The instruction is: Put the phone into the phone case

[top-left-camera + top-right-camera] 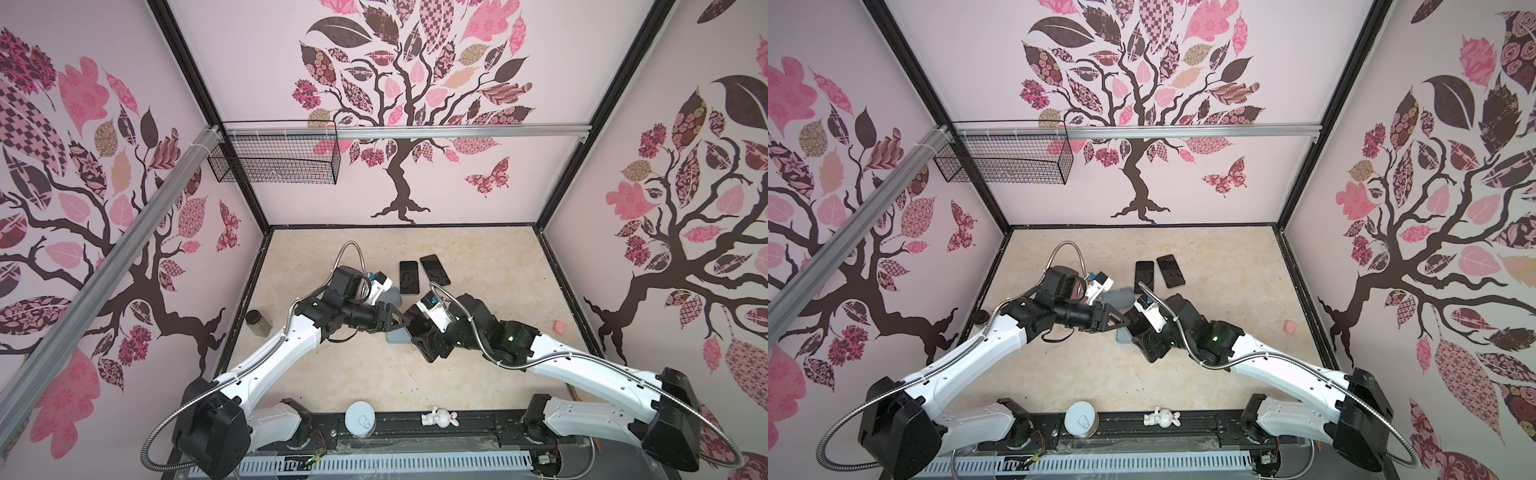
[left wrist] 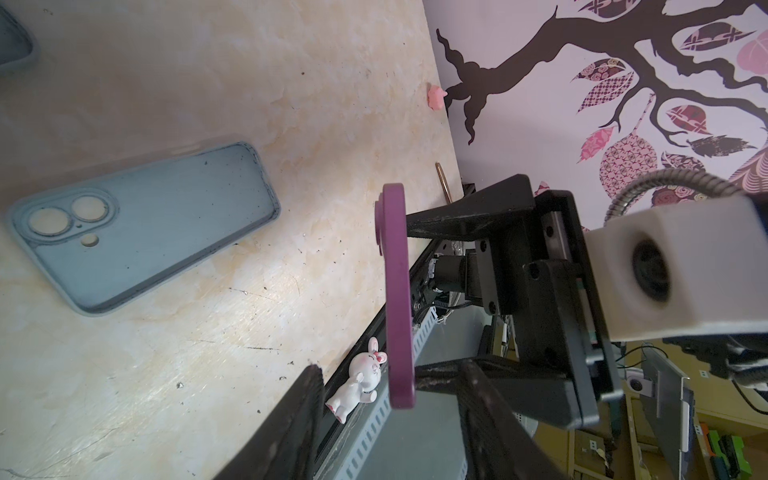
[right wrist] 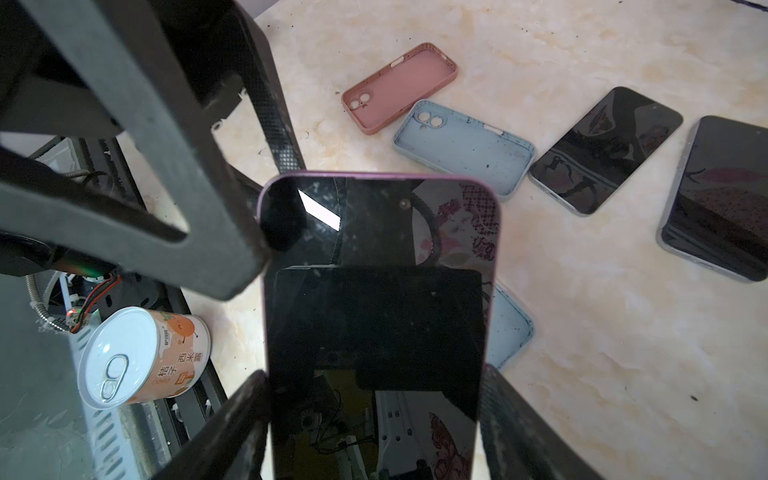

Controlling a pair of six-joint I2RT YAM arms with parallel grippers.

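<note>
Right gripper [image 3: 376, 378] pinches the purple phone [image 3: 374, 249] by its sides over the blue case [image 2: 158, 232]. Left gripper [image 1: 408, 322], at its 9 o'clock, straddles the end half-open, probably to steady it.

Left tool [image 2: 386, 374] gapes, facing the clamped right tool [image 3: 374, 399].

Your left claw [image 1: 407, 321] straddles the end of the purple phone [image 3: 374, 311] held in the right claw [image 3: 376, 407]. Below lies a blue phone case [image 2: 145, 232]. Beyond, two more cases [image 3: 465, 145] and two phones [image 3: 602, 149] crowd the table [image 2: 208, 395]. Outward of the right claw, the table is bare but for a small pink object.
</note>
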